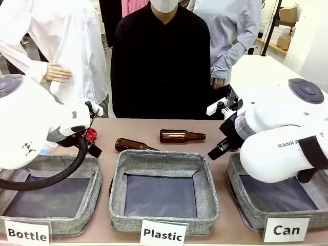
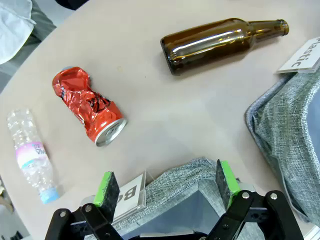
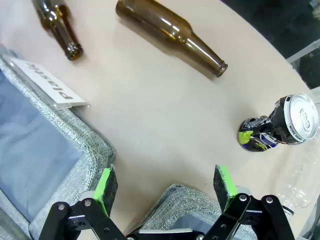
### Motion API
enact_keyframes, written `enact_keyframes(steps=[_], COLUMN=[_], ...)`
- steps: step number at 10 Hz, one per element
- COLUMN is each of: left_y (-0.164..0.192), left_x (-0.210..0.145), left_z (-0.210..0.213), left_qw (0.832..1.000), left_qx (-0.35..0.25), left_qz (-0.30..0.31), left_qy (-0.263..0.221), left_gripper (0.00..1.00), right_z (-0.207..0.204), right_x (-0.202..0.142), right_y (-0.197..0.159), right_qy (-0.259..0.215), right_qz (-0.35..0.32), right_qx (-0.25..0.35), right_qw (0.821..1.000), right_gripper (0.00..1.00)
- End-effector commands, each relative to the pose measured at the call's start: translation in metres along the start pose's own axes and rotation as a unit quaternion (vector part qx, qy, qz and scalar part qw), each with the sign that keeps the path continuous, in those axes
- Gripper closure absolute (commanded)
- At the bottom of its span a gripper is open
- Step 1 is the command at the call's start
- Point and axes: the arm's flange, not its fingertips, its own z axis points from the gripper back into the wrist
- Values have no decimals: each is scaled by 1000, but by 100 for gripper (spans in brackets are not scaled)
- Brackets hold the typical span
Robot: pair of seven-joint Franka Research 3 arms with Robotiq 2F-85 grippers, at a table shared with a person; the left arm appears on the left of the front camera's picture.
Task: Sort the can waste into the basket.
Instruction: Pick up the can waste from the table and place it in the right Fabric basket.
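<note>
The can waste is shown as two crushed cans, both lying on the worktop (image 1: 138, 128) outside every basket. The red can (image 2: 89, 107) is seen on its side in the left wrist view, between a clear plastic bottle (image 2: 32, 155) and a brown glass bottle (image 2: 220, 42), apart from both. The dark can (image 3: 277, 125), printed in blue and yellow, is seen in the right wrist view with its silver top turned toward the camera, near a second clear bottle (image 3: 300, 185).

The Can basket (image 1: 241, 197) is placed at the robot's right end of a row of three, and its dark floor is partly covered by the right arm. The Plastic basket (image 1: 118, 205) is set in the middle and the Bottle basket (image 1: 95, 197) at the left.

The left fingers (image 2: 106, 189) are spread wide with nothing held between them, above the rim of the Bottle basket. The right fingers (image 3: 224, 184) are likewise spread wide and empty, above a grey woven rim. A person in black (image 1: 161, 61) is seen at the far side.
</note>
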Motion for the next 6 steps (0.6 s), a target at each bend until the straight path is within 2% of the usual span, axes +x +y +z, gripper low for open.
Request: enact_keyframes(steps=[1,6], left_y=[0,0], left_x=[0,0], left_z=[0,0], left_qw=[1000,1000], left_qx=[0,0], left_qz=[0,0], left_qy=[0,0], left_gripper=[0,0], right_z=[0,0], right_x=[0,0], right_y=[0,0], right_qy=[0,0], right_qz=[0,0], right_qx=[0,0], right_qw=[1000,1000], right_gripper=[0,0])
